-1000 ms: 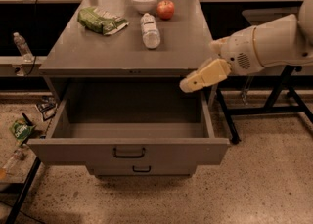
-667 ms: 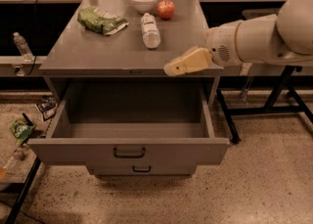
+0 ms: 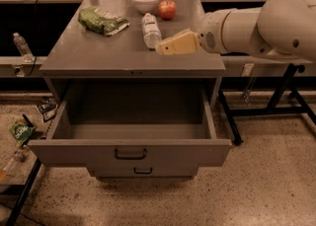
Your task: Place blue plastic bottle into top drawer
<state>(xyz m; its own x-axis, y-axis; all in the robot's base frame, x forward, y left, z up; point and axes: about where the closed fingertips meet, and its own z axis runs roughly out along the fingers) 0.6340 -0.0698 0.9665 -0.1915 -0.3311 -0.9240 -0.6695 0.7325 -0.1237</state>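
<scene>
The blue plastic bottle [image 3: 150, 30], clear with a white cap and pale label, lies on the grey cabinet top [image 3: 98, 52] near the back middle. My gripper [image 3: 163, 47], with cream fingers, reaches in from the right and hovers just right of the bottle's near end, over the cabinet top. It holds nothing. The top drawer [image 3: 131, 153] is pulled wide open below, and its inside shows nothing in it. Its tall front panel carries a dark pull handle [image 3: 130, 154].
A white bowl [image 3: 145, 0], a red apple [image 3: 167, 9] and a green snack bag [image 3: 102, 20] lie on the cabinet top. A smaller clear bottle [image 3: 21, 45] stands on a ledge at left. A lower drawer front [image 3: 143, 170] sits beneath. Black table legs [image 3: 276, 96] stand at right.
My gripper has moved left and up, from beside the cabinet's right front corner to over the top next to the bottle. The bottle and drawer have not moved.
</scene>
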